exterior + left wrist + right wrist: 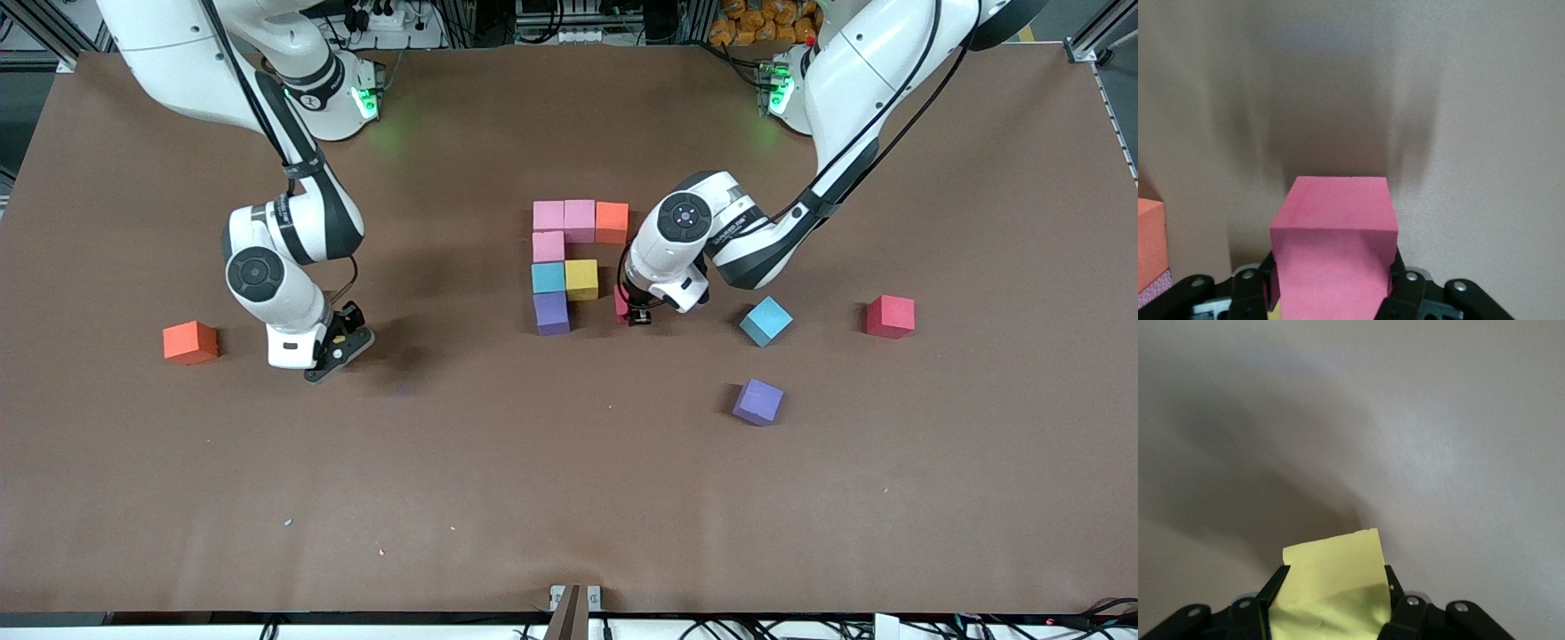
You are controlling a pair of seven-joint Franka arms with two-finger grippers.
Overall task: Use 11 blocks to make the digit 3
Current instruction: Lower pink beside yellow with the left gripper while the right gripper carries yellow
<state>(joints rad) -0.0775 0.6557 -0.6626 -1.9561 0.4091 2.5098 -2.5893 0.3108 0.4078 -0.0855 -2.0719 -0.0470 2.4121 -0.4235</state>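
Left hand (633, 313) is clamped on a pink block (1333, 247), down beside the yellow cube (581, 278) of the half-built digit 3 (569, 262) mid-worktop. Right hand (338, 348) grips a yellow block (1331, 590) just over the worktop (569, 498), near the orange cube (190, 342).

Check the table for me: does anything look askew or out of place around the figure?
Nothing damaged or spilled. The loose light blue cube and loose purple cube sit turned at an angle to the squared-up partial figure. An orange cube lies alone toward the right arm's end, near the right claw, which holds a yellow cube.
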